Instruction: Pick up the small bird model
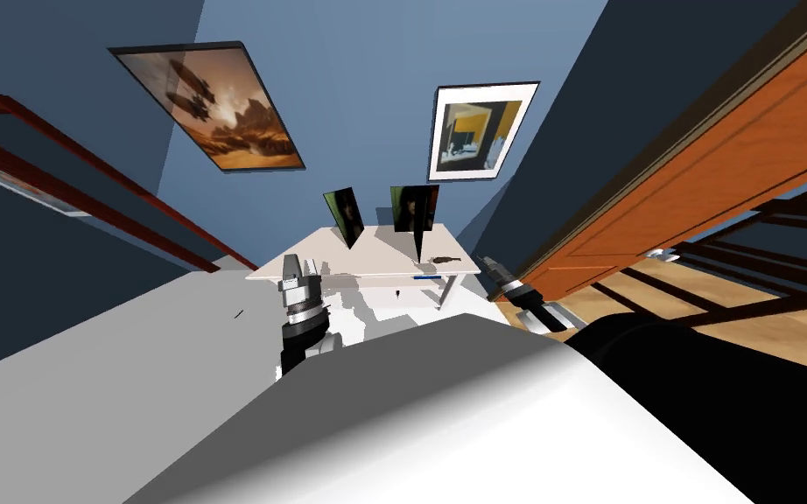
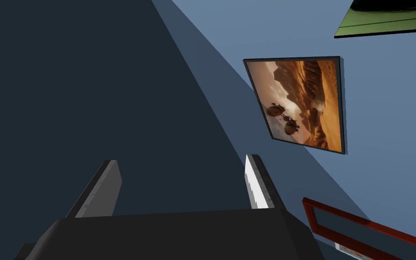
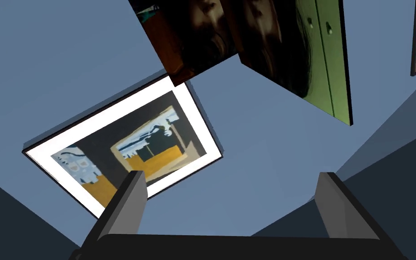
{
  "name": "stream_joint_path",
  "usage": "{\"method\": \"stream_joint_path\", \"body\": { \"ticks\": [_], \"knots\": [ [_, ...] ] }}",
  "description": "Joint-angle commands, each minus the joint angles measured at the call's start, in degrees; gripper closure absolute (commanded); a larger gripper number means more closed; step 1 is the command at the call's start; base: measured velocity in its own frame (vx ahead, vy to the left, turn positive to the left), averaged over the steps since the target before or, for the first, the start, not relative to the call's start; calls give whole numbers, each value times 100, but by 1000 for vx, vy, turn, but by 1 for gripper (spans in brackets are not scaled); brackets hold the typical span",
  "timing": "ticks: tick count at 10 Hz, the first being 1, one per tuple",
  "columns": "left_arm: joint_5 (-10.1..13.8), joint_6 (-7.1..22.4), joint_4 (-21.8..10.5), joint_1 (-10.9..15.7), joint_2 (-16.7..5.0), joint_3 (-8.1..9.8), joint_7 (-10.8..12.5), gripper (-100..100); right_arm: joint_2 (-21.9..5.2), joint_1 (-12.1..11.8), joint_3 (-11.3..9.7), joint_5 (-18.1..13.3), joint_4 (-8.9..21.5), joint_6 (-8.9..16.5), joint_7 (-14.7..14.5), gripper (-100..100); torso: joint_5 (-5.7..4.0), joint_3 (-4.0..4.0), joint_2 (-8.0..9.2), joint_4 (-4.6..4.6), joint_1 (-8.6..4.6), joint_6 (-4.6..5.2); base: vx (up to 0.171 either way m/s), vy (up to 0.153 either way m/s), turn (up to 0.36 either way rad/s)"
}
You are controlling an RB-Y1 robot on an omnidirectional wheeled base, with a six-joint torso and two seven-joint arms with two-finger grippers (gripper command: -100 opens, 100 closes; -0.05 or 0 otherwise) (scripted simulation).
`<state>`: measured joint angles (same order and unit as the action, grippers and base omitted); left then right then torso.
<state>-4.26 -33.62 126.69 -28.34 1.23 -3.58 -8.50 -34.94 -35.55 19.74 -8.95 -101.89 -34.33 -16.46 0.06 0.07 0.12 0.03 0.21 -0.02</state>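
The small brown bird model [image 1: 445, 259] lies near the right front corner of a small white table [image 1: 340, 265] ahead of me. My left gripper [image 1: 298, 265] is raised at the table's left front edge, well to the left of the bird; its fingers [image 2: 105, 185] stand open with nothing between them. My right gripper [image 1: 487, 262] sits just off the table's right side, a short way from the bird and apart from it. In the right wrist view its fingers [image 3: 132, 198] are spread wide and empty.
Three dark standing photo frames [image 1: 345, 214] [image 1: 412, 210] stand on the table. A small blue item [image 1: 425, 277] sits at the table's front edge. An orange-brown door [image 1: 699, 175] is close on the right. Blue walls with hung pictures lie behind.
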Motion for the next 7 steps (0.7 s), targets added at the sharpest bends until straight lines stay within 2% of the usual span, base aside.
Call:
{"method": "stream_joint_path", "body": {
  "ticks": [1,3,4,5,6,7],
  "knots": [
    [0,0,0,0,0,0,0,0,-162,-46,86,-71,230,-49,-120,-100,0,0,0,0,0,0,-11,55,171],
    [0,0,0,0,0,0,0,0,-556,-198,297,-345,651,-209,-480,-100,-1,0,-1,0,-7,2,-7,64,377],
    [0,0,0,0,0,0,0,0,-589,-198,297,-345,802,-209,-496,-100,-1,-2,-4,-1,-3,-2,-1,45,152],
    [0,0,0,-2,-1,1,0,0,-798,-277,381,-491,980,-282,-689,-100,-2,-1,-2,0,-9,10,-12,47,298],
    [0,0,0,0,0,1,0,0,-798,-277,381,-491,1092,-282,-689,-100,-2,0,0,0,-10,1,-5,29,166],
    [0,0,0,-2,-1,2,0,0,-798,-277,381,-491,1098,-282,-689,-100,-4,0,0,0,-16,8,3,8,-46]
  ]
}}
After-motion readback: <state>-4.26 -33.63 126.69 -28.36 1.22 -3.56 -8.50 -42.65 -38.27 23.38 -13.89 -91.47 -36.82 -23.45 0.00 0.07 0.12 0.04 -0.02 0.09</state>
